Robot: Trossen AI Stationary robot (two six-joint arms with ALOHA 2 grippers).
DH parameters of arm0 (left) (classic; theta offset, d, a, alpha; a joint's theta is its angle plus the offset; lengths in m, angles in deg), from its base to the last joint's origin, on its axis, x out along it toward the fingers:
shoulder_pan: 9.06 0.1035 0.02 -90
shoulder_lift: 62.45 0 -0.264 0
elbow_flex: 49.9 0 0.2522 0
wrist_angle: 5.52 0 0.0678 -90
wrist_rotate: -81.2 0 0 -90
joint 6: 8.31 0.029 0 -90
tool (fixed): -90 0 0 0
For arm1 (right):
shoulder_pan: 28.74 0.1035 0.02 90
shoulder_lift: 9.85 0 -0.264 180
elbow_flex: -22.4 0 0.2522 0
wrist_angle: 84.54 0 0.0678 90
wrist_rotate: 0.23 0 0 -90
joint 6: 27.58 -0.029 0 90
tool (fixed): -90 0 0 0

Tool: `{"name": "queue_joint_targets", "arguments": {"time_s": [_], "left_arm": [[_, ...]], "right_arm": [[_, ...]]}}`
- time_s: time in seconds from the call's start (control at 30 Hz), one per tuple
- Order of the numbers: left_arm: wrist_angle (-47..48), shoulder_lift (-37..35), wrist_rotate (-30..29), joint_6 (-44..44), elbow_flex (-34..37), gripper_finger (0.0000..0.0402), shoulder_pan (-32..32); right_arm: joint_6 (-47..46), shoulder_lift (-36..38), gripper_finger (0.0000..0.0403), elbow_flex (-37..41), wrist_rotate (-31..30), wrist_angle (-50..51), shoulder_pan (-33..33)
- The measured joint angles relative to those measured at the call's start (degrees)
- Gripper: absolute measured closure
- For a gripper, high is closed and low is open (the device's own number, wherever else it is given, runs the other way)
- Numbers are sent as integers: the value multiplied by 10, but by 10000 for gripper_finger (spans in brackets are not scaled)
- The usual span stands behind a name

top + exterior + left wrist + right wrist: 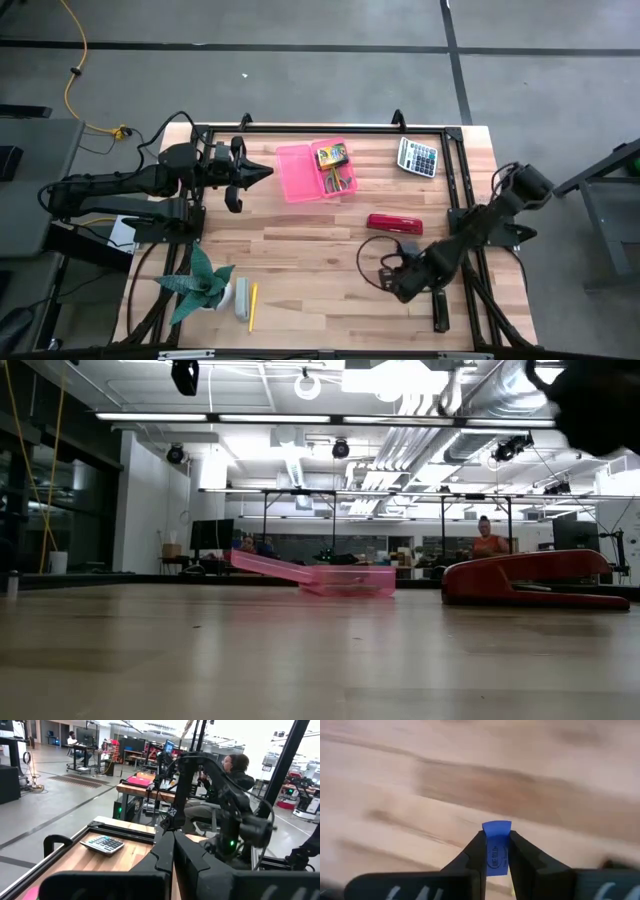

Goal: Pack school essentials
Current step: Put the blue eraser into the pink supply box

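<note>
Right gripper (pixel 496 851) clamped on one blue eraser (pixel 496 845); left gripper (pixel 258 172) closed, empty.

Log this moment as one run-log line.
left gripper: shut, waiting beside pink case | right gripper: shut on blue eraser above table

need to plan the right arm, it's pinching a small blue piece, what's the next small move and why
Probably lift it clear of the table. The right gripper has its fingers shut on the small blue piece low over bare wood, while the open pink case lies well off across the table.
</note>
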Motion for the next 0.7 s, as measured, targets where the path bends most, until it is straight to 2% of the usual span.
{"name": "queue_joint_targets", "arguments": {"time_s": [0.17, 0.37, 0.53, 0.7], "left_arm": [[0, 0, -3, -7, 0, 402, 0], [1, 2, -19, -59, 0, 401, 0], [2, 15, -24, -87, 0, 402, 0], [-7, 51, -27, -111, 0, 401, 0]], "right_arm": [[208, 65, 361, 0, -90, -21, -52], [509, 106, 361, 0, -105, -96, -174], [749, 114, 361, -1, -38, -221, -284], [885, 114, 361, -1, 75, -349, -373]]}}
